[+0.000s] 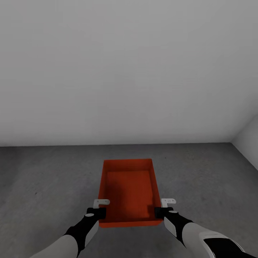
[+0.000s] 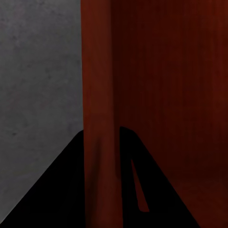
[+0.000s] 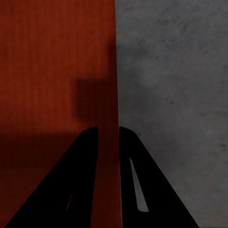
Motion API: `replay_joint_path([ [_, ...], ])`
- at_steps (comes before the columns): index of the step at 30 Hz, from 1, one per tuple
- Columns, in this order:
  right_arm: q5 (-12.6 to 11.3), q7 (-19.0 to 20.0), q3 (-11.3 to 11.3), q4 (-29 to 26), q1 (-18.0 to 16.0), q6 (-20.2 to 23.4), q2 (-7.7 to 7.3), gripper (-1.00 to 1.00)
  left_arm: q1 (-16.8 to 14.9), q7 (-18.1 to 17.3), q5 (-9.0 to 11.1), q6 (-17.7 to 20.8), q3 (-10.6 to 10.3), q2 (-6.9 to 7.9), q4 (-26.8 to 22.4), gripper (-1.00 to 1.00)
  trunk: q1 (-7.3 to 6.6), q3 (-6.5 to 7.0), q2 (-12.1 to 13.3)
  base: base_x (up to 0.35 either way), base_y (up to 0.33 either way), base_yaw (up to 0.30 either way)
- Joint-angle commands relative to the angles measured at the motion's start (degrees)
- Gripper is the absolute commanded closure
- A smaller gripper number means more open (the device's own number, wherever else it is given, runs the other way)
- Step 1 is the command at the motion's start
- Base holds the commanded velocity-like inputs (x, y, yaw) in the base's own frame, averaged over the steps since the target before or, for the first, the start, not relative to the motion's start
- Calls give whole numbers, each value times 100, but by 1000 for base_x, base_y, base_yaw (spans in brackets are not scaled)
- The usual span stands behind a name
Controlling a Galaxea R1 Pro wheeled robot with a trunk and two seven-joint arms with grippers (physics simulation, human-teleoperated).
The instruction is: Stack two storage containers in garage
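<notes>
One orange-red storage container (image 1: 129,190), open-topped and empty, is in front of me over the dark-grey concrete floor (image 1: 53,172). My left gripper (image 1: 101,212) is shut on its left wall near the near corner, and my right gripper (image 1: 158,211) is shut on its right wall at the matching spot. In the left wrist view the container's wall (image 2: 99,95) runs between the black fingers of the left gripper (image 2: 101,130). The right gripper (image 3: 108,128) pinches the thin wall in the same way, with the container's inside (image 3: 57,71) on one side. Whether the container rests on the floor I cannot tell.
A plain white wall (image 1: 129,71) rises a little beyond the container. A second white wall (image 1: 247,139) meets it at the corner to the right. Mottled concrete (image 3: 175,71) stretches on both sides of the container (image 2: 38,71).
</notes>
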Motion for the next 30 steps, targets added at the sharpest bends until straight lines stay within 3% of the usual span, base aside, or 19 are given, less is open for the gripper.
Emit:
replay_joint_path([
  [1, -42, -286, -150, 18, -1, -8, -12, 100, -4, 152, -73, -165, 45, 8, -31, 100, 22, -22, -44, 0, 0, 0],
  [30, -47, -278, -159, 16, -3, 18, -20, 100, -3, 152, -73, -165, 45, 8, -31, 100, 659, -582, -1207, 0, 0, 0],
])
